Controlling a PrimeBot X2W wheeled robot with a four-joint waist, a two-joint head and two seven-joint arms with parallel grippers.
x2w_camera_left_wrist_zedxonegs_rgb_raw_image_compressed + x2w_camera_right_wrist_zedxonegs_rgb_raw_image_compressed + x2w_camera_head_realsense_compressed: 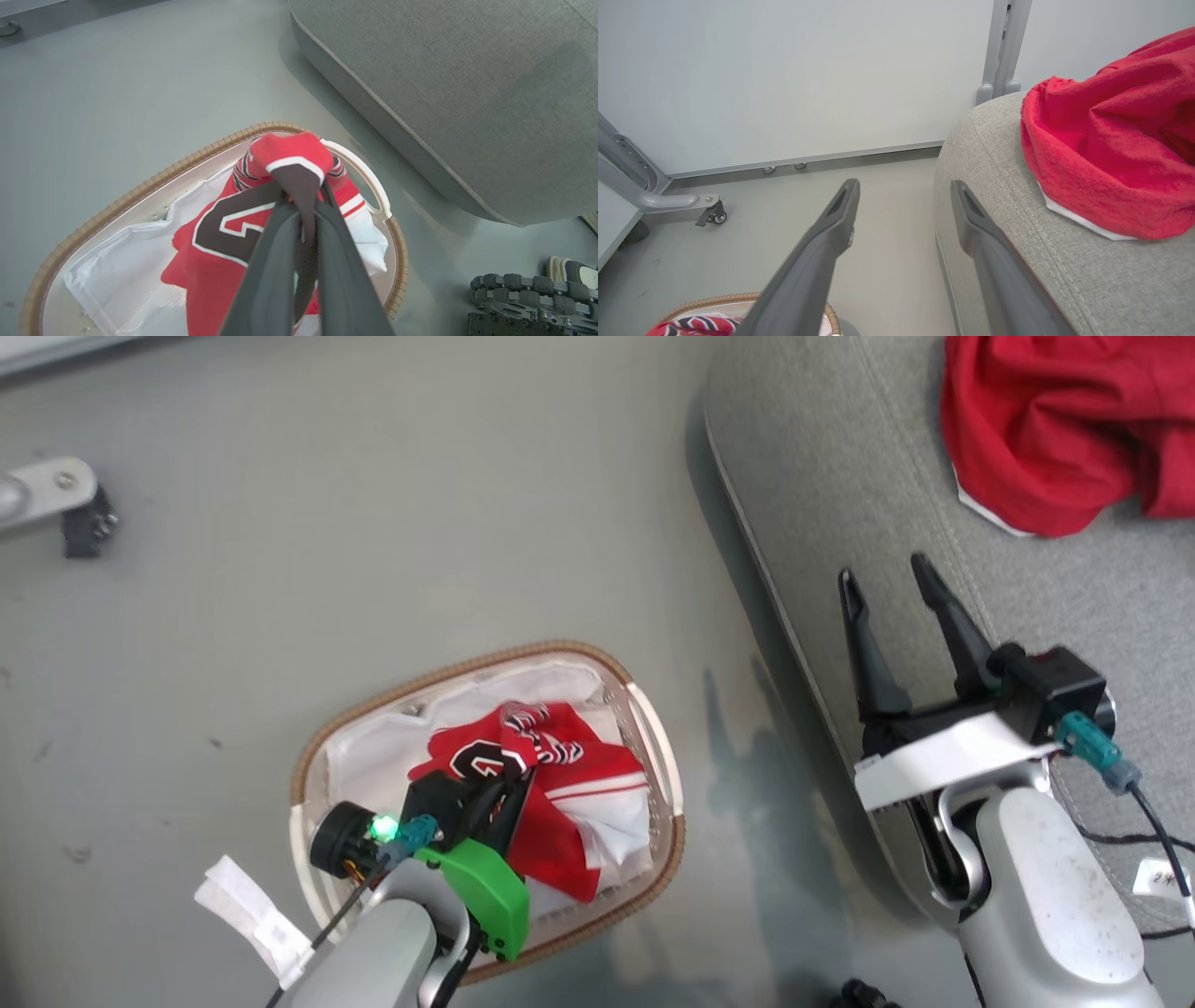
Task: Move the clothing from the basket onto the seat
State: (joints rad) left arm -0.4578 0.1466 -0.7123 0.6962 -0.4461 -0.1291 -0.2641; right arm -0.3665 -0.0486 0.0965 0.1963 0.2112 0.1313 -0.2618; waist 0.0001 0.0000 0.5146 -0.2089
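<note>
1. The left arm reaches down from the head view's lower left; the left gripper (304, 210) has its fingers pressed together, pinching a fold of the jersey (289, 151)
2. The right arm rises from the lower right; the right gripper (883, 571) has its fingers spread wide, holding nothing

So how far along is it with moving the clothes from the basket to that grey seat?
About halfway. One red garment lies on the grey seat. The left gripper is shut on the numbered red jersey, which sits in the basket over a white liner. That jersey has yet to be lifted across. The right gripper is open and empty.
</note>
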